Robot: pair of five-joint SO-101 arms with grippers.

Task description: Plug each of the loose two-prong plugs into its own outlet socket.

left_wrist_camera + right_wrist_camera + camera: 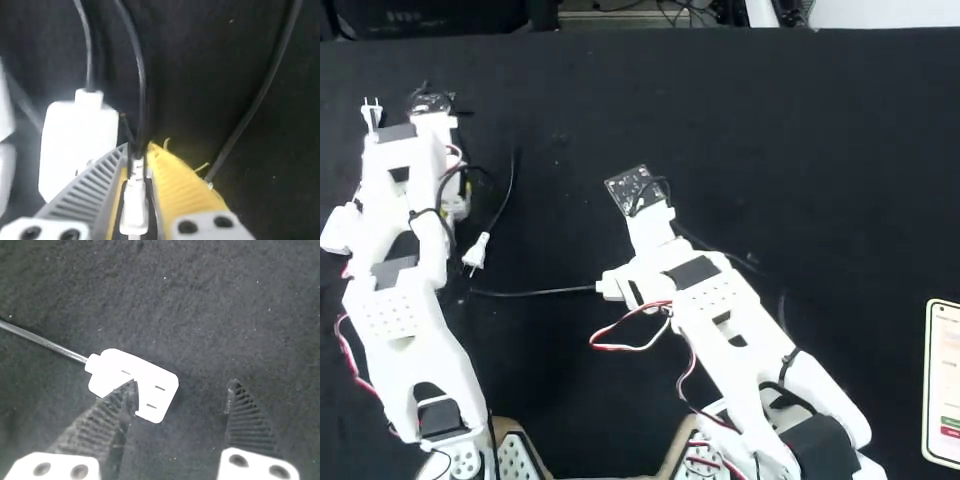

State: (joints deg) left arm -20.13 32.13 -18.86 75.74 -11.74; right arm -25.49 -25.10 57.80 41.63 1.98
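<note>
The left gripper (137,151) has its grey and yellow fingers pinching a white plug (134,207) on a black cable, just beside a white block (75,145). The right gripper (182,385) hangs low over the black table (210,300) with its fingers spread, one fingertip at the edge of a white outlet socket (150,385). A loose plug (475,252) lies on the table near the left arm.
</note>
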